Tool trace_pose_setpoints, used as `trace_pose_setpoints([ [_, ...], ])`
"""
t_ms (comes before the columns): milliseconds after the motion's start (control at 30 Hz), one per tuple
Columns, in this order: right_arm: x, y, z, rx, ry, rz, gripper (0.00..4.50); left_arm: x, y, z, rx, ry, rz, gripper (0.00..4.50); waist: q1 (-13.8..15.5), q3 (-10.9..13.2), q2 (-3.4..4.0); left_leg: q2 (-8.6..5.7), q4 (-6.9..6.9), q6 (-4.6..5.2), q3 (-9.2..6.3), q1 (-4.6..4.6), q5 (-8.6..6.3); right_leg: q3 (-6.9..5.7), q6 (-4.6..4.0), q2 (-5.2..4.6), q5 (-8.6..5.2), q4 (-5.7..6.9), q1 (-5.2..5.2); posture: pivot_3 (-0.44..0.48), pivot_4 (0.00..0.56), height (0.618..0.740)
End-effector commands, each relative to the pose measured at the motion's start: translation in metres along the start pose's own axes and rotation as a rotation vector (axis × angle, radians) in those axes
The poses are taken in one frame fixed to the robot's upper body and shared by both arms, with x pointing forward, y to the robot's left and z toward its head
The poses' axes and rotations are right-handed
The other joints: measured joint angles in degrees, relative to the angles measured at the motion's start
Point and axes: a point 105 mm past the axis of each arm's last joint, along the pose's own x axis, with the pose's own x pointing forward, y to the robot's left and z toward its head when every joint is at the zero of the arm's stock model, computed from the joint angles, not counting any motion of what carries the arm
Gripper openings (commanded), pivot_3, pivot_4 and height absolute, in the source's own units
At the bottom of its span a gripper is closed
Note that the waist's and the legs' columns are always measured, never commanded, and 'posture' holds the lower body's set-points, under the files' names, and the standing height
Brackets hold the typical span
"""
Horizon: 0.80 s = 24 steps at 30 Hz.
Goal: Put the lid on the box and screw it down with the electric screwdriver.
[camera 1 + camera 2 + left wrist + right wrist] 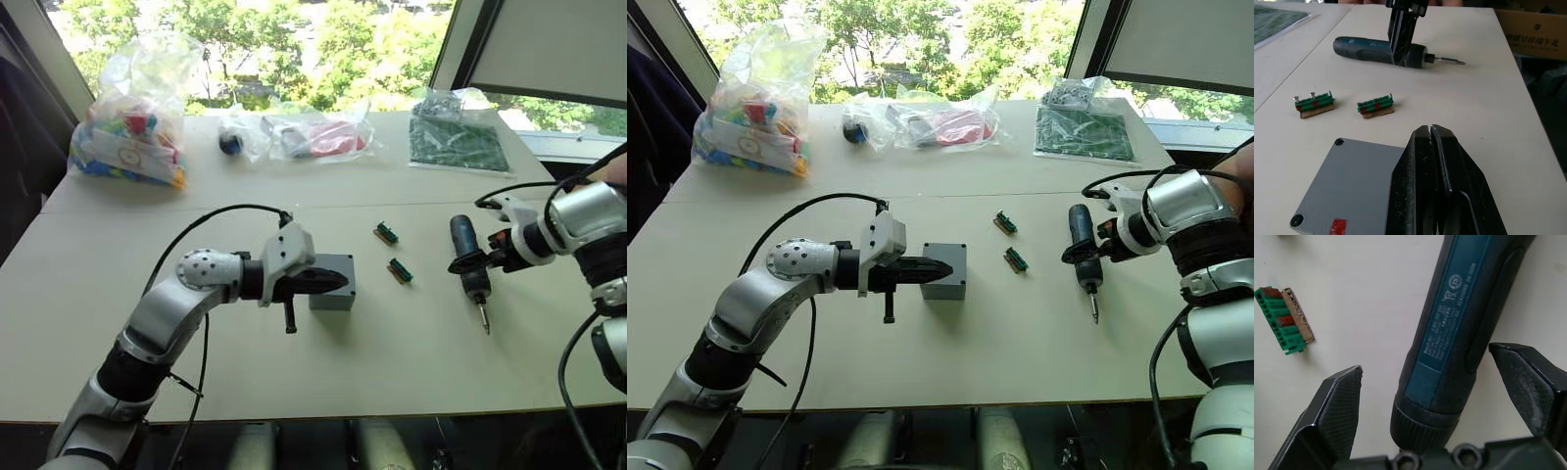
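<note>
The grey box stands mid-table with the flat grey lid lying on top of it; screw holes show in the lid's corners. My left gripper is shut with nothing in it, and its tips lie over the lid's top. Whether they touch it I cannot tell. Off to the right, the dark blue electric screwdriver lies flat on the table with its bit toward the front edge. My right gripper is open and straddles the screwdriver's body, one finger on each side with a gap.
Two small green connectors lie between the box and the screwdriver. Along the back stand a bag of coloured parts, a clear bag with red items and a bagged green board. The table's front edge is close below.
</note>
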Motion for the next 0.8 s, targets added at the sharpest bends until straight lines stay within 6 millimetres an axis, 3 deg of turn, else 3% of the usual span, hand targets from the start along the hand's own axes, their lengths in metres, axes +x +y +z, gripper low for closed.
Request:
trace_pose_setpoints([
  [33,0.004,-0.006,-0.002,-0.019,0.027,-0.026,4.46,0.001,-0.003,0.006,0.023,-0.024,0.013,0.00,-0.1,0.0,0.00,0.00,0.01,0.00,0.01,0.00,0.00,0.00,0.00,0.00,0.00,0.00,0.00,0.000,0.150,0.740],
  [133,0.006,-0.008,-0.004,-0.063,0.056,-0.031,3.86,0.001,-0.002,0.006,0.018,-0.023,0.022,0.00,-0.1,0.0,-0.02,0.00,0.03,0.00,0.00,0.05,0.00,0.00,0.00,0.00,0.00,0.02,0.05,0.000,0.150,0.740],
  [333,0.007,-0.008,-0.020,-0.119,0.138,-0.007,2.08,0.001,0.001,0.004,0.014,-0.022,0.031,0.00,-0.2,0.0,-0.02,0.01,0.03,0.00,-0.04,0.10,0.00,-0.01,0.00,0.04,0.00,0.06,0.08,0.000,0.150,0.740],
  [367,0.008,-0.007,-0.024,-0.122,0.150,0.002,1.90,0.001,0.002,0.005,0.014,-0.022,0.031,0.00,-0.1,0.0,-0.02,0.01,0.02,0.00,-0.05,0.09,0.00,-0.01,0.01,0.04,0.00,0.06,0.08,0.000,0.150,0.740],
  [467,0.005,-0.009,-0.023,-0.117,0.124,-0.016,1.90,0.001,0.005,0.004,0.010,-0.020,0.029,0.00,0.2,0.0,-0.03,0.01,0.03,0.00,-0.08,0.09,0.00,-0.04,0.01,0.04,-0.01,0.05,0.10,0.000,0.150,0.740],
  [600,-0.010,-0.010,0.015,-0.017,-0.076,-0.024,1.90,-0.004,0.010,-0.003,-0.009,-0.006,0.033,0.00,0.0,0.0,-0.03,0.01,0.12,-0.01,-0.06,0.09,0.01,-0.04,-0.01,0.04,0.01,0.05,0.14,0.000,0.150,0.740],
  [733,-0.033,0.001,0.056,0.061,-0.307,0.042,1.90,-0.015,0.018,-0.003,-0.068,-0.043,0.044,0.00,-0.7,0.0,0.08,0.01,0.07,-0.03,0.03,0.08,0.02,-0.01,-0.03,0.02,0.03,0.07,0.05,0.000,0.150,0.740],
  [800,-0.075,0.014,0.094,0.106,-0.607,0.157,1.90,-0.029,0.030,0.006,-0.107,-0.084,0.064,0.00,-0.6,0.1,0.13,0.04,-0.09,-0.03,0.03,0.07,0.02,-0.01,-0.03,0.04,0.03,0.09,-0.08,0.000,0.150,0.740],
])
